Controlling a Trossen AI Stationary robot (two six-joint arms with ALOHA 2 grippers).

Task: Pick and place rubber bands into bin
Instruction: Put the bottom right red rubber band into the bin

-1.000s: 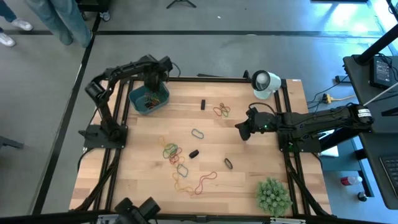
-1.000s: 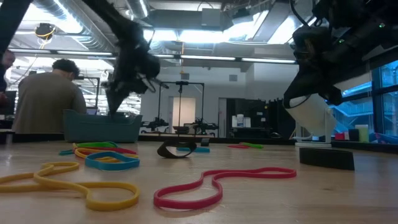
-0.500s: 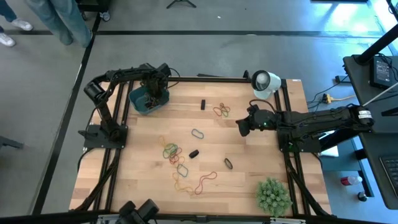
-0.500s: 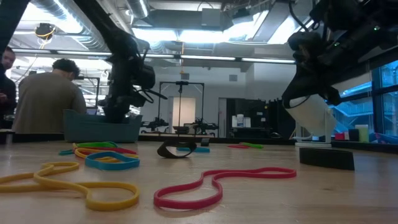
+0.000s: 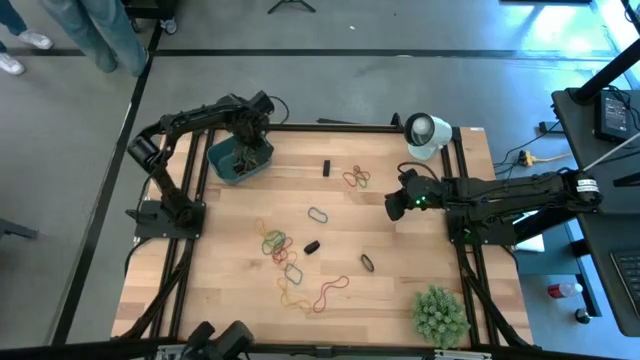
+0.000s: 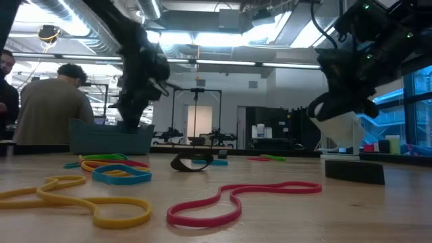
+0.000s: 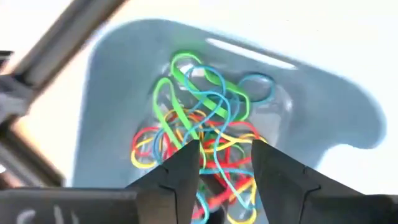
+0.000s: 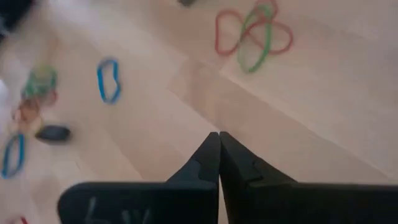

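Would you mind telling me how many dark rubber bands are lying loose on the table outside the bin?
3 that I can make out: one beside the red-and-green cluster, one mid-table, one farther toward the plant ball. Others may hide in the colourful pile.

We are finding no text, label, brand, number or sign that can be read in any view; the pale marks on the wrist views' dark gripper bodies are showing too blurred to make out.
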